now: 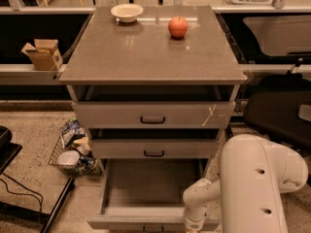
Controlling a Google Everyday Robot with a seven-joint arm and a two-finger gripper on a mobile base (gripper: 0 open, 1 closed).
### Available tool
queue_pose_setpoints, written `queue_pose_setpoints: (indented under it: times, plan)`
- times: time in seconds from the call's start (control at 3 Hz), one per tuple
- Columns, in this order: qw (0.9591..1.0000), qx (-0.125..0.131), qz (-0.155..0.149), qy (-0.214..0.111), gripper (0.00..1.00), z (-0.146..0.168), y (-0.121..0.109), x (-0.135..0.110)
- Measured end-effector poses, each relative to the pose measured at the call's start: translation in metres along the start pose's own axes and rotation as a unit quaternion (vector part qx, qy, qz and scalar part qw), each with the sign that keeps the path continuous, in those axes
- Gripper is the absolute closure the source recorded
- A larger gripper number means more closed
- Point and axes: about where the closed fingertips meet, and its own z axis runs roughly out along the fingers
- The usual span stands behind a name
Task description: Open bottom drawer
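The bottom drawer (146,188) of the grey cabinet stands pulled far out, showing its plain grey inside; its slim front (121,223) runs along the lower edge of the view. My white arm (252,183) reaches down at the lower right, its wrist (197,208) at the drawer's front right corner. The gripper itself lies below the frame edge, out of view. Above are the middle drawer (154,148) and the top drawer (153,114) with a white scratch mark, both slightly out.
A red apple (178,26) and a pale bowl (127,12) sit on the cabinet top (146,52). A wire basket of packets (73,149) stands at the left of the cabinet. A cardboard box (43,54) sits on the left ledge. A dark chair (277,110) stands at the right.
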Motion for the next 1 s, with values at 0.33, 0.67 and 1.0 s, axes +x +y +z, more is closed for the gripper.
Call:
queue_pose_setpoints:
  times: [0.33,0.67,1.0]
  plan:
    - [1.0,-0.008,-0.005,0.0,1.0,0.0004,0.004,-0.0015]
    - [1.0,-0.008,-0.005,0.0,1.0,-0.0004,0.0041,0.0005]
    - [1.0,-0.008,-0.005,0.0,1.0,-0.0013,0.0045,0.0008]
